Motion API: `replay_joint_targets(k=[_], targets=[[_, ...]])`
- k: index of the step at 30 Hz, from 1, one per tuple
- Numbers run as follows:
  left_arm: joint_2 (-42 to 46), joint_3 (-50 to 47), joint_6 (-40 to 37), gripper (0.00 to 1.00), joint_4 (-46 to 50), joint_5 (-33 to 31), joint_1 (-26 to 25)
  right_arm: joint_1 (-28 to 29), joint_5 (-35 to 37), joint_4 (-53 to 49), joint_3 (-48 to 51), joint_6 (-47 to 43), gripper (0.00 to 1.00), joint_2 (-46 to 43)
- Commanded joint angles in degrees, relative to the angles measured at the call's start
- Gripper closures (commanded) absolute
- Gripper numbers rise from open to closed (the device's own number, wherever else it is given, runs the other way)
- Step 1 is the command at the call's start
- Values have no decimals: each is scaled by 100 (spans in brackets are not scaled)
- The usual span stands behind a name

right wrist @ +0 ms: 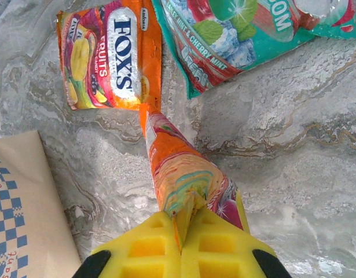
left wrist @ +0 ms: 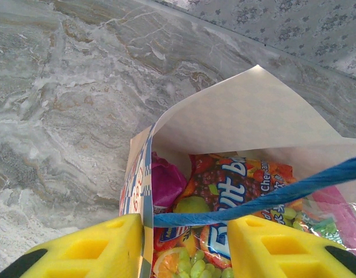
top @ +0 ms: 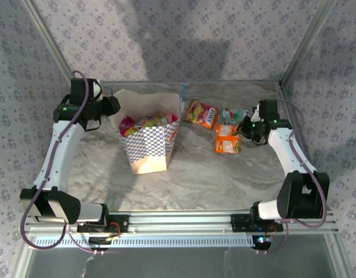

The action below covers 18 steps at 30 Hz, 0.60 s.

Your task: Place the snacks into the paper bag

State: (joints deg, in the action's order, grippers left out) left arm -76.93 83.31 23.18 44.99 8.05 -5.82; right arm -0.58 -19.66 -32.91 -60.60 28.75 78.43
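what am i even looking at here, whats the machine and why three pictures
Two white robot arms are bolted at the near edge of a marble-look table. One picture looks down from above; the other two come from cameras on each wrist, so the yellow pads are the arms' own fingers.

The left gripper stands over the checkered paper bag, pads either side of its wall, with snacks already inside.

The right gripper is shut on the edge of a small orange packet. Near it on the table lie an orange Fox's packet and a teal-white mint packet.
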Motion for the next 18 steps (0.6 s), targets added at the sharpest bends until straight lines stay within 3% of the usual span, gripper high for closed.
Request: replay_joint_targets(k=[1,18], targets=[[142,166,23,58,30,5,-50,32,53,-121,-99,65,100,-212],[144,137,38,58,27,62,-74,23,23,-420,-339,69,100,-595]])
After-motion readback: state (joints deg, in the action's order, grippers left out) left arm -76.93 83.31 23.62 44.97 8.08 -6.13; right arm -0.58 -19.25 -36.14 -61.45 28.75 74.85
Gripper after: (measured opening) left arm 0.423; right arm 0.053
